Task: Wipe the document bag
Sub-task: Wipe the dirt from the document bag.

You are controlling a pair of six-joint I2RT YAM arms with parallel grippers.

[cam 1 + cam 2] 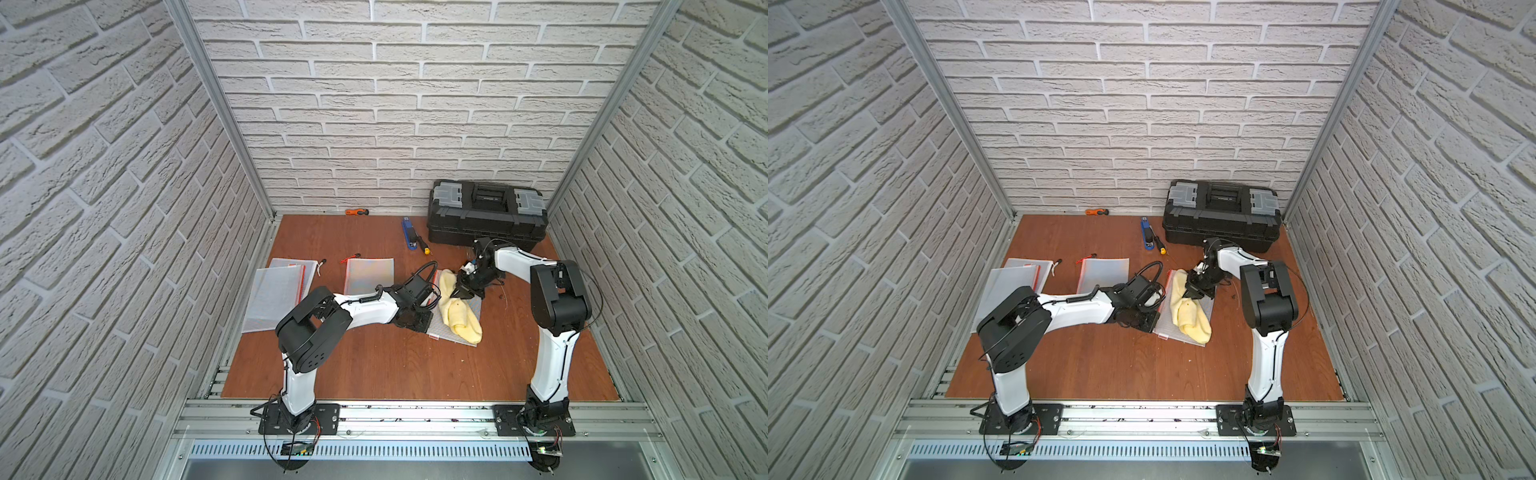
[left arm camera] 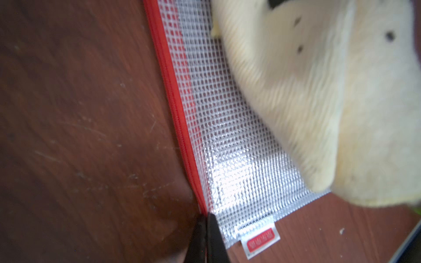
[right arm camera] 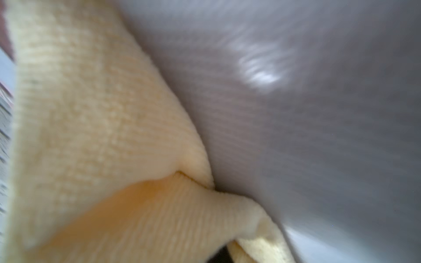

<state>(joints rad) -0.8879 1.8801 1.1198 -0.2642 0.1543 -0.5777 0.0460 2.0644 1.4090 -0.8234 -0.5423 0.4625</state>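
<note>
Bag loc: document bag (image 1: 448, 331), mesh w/ red zip (image 2: 175, 98), lies flat on the counter (image 1: 374, 365), just right of centre in both top views; most of it is covered by the yellow cloth (image 1: 457, 320).
Left claw (image 2: 206, 217): tips together, set at the zip end by the bag's near corner; reads as a pinch, not a hold-down. Can't tell how hard it grips.
Right claw (image 1: 463, 293): clamped on a bunched fold of the cloth, upper part of the bag; right wrist view is blurred.
Risk 1, bag slides: only one corner is pinned, so a stroke away from it could pivot or drag the bag across the slick counter.
Risk 2, cloth slips: the grip is on a small fold, and drag on the mesh could pull it out.
Risk 3, snag: cloth or claw may catch the zip ridge or the red tag (image 2: 262, 241).
Risk 4, smearing: dark specks (image 2: 390, 36) on the cloth could transfer.
Risk 5, arm clash: the claws are near each other; a stroke toward the left one could hit it.
Risk 6, missed area: strips under the left claw and along the edges may go unwiped.
</note>
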